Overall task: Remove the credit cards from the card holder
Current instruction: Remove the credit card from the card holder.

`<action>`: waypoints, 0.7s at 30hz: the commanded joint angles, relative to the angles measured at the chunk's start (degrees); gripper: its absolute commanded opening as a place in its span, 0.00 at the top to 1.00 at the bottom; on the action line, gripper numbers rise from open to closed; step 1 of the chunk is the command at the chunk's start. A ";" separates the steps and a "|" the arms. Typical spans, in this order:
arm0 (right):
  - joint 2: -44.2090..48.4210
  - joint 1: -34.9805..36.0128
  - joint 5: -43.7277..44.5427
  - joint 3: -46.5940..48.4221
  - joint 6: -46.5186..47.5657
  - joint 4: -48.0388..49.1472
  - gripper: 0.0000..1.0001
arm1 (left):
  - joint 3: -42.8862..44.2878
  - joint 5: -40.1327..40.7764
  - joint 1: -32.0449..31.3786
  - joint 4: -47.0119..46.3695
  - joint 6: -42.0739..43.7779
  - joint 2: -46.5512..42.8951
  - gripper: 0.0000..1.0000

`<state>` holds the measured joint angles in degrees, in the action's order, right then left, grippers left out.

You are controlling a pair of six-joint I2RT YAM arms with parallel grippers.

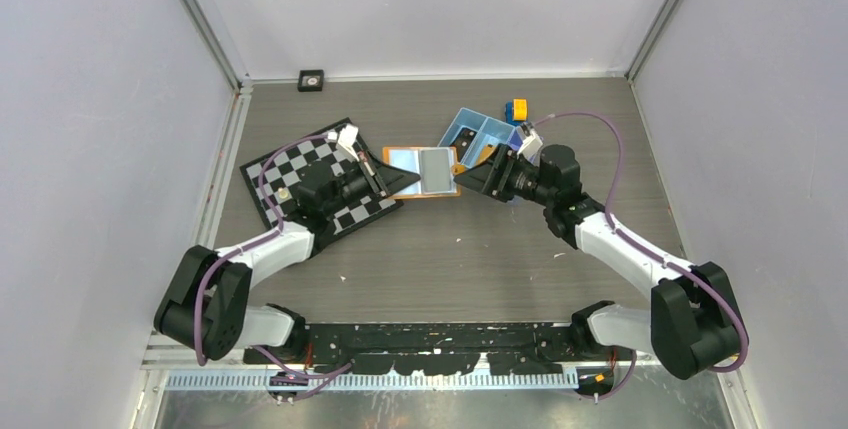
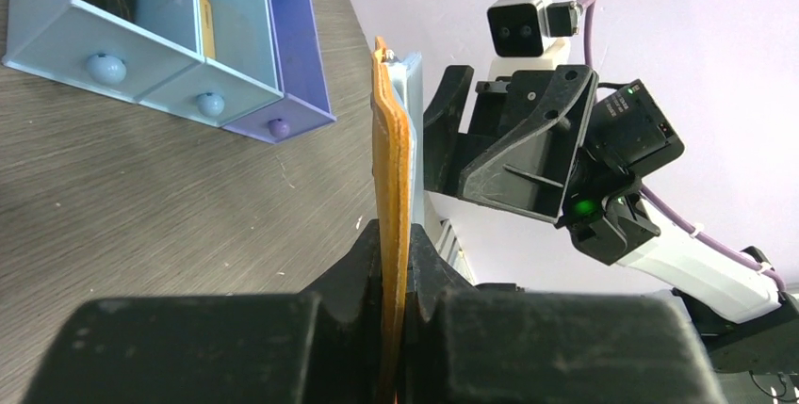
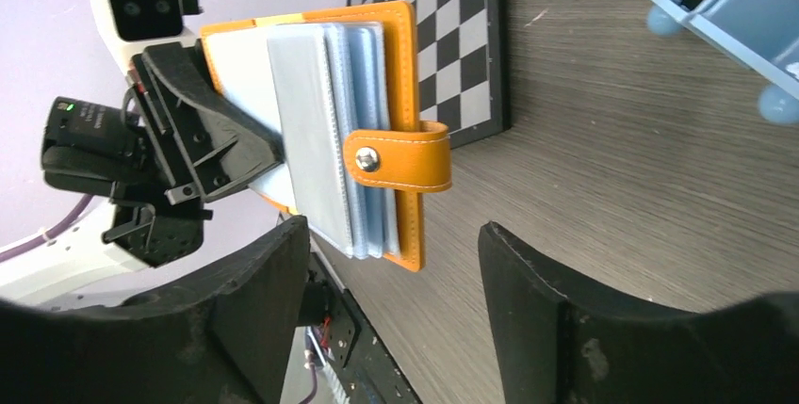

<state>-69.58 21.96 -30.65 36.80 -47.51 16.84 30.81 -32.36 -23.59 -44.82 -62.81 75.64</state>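
Risk, noted first: my left claw (image 2: pixel 394 253) is pinched tight on one cover edge of the orange card holder (image 3: pixel 311 121), and that thin-edge grip is all that carries it. A pull from the opposite side could, I judge, twist the holder between the jaws or drag it out altogether.

Second risk: the snap tab (image 3: pixel 400 159) folds over the clear sleeves (image 3: pixel 306 169) on the side facing my right claw (image 3: pixel 391 234). Closing there would likely catch the tab or a whole bundle of sleeves rather than one card. Whether cards sit in the sleeves, I cannot tell.

Right claw: spread wide, holding nothing.

Position: the holder lies straight ahead of the right claw, opened out, tab edge toward it, near but apart from both fingers. At the left claw it stands edge-on, running forward from between the jaws. The blue three-compartment tray (image 1: pixel 478 131) sits on the desk (image 1: pixel 450 249) just beside the right claw, and the chessboard (image 1: pixel 300 164) lies under the left arm.
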 commanded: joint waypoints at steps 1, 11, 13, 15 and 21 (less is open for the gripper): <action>0.36 0.05 -3.45 0.51 -1.68 6.97 0.34 | 0.18 -1.07 0.12 -7.41 -0.94 0.15 1.00; 0.13 0.07 -3.10 0.51 -1.87 6.75 0.24 | 0.19 -3.29 0.13 -13.01 -4.01 2.02 1.00; -0.12 0.08 -4.73 0.18 -2.77 9.09 0.27 | 0.27 -3.58 0.11 -13.80 -4.37 2.16 1.00; -0.43 0.06 -6.18 -0.24 -4.36 11.67 0.38 | 0.25 -3.60 0.13 -14.01 -4.79 2.38 1.00; 0.80 0.04 -9.24 -2.62 -8.02 20.63 0.56 | 0.55 -3.79 0.13 -15.43 -6.32 4.68 1.00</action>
<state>-69.80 21.96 -36.47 35.38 -52.66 28.05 30.81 -34.89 -23.59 -54.06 -67.51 78.85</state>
